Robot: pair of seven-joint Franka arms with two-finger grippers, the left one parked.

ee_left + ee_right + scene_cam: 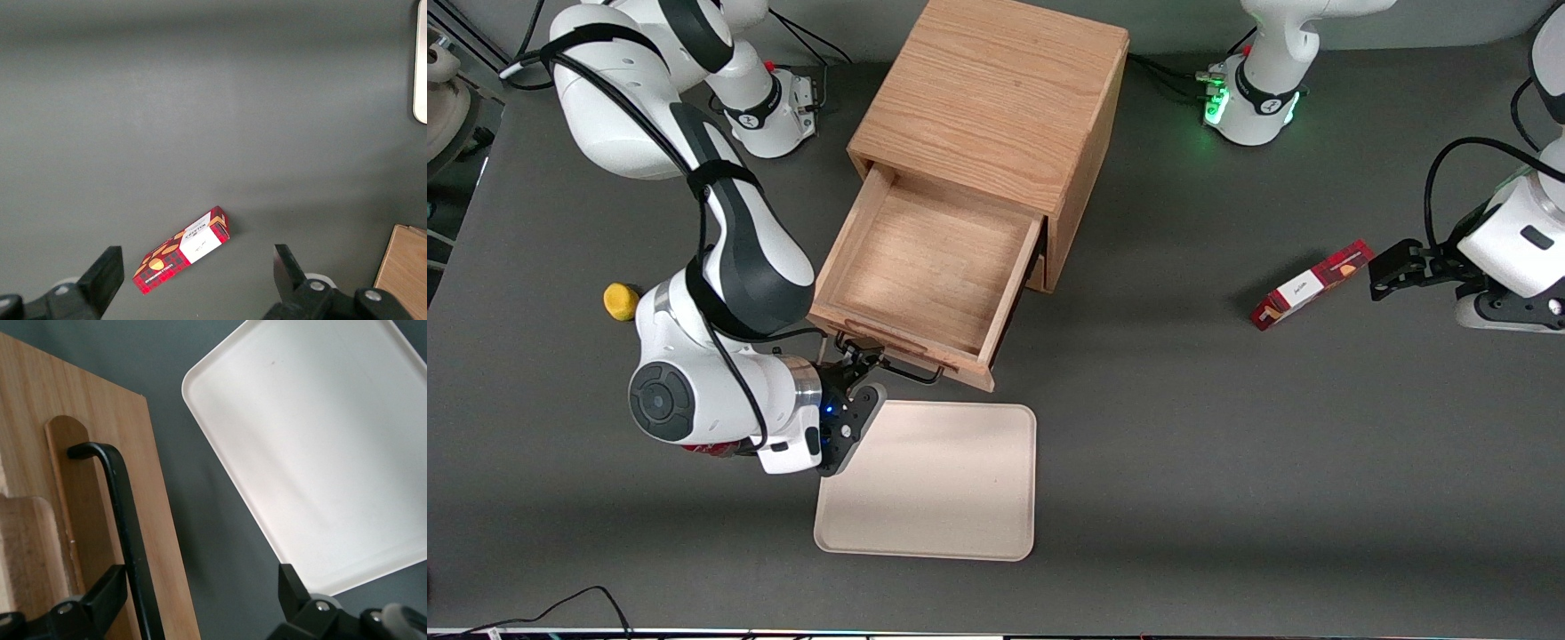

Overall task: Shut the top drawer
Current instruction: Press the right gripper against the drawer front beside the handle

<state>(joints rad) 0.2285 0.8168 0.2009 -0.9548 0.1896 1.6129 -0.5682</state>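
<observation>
Centrally on the grey table [1227,427] stands the wooden cabinet [996,98], and its top drawer [925,267] is pulled well out toward the front camera, its bare wooden floor open to view from above. Just in front of the drawer lies a cream tray [951,498], flat on the table. The right arm reaches down between the two, so that the gripper [860,366] sits right at the drawer's front panel, beside the black wire handle [903,369] and above the tray's nearest corner.

From the front, the fingers are a dark cluster against the handle. The right wrist view settles more: the gripper [200,597] is spread wide, one finger [100,600] close against the drawer front [87,520] beside the handle [123,520], the other finger [297,597] over the tray's [320,440] edge, with nothing clamped between them. That view also shows the raised wooden strip under the handle.

Only the front view shows a small yellow object [619,301] on the table near the working arm. A red patterned box [1312,284] lies toward the parked arm's end, and the left wrist view shows that box [183,250] too.
</observation>
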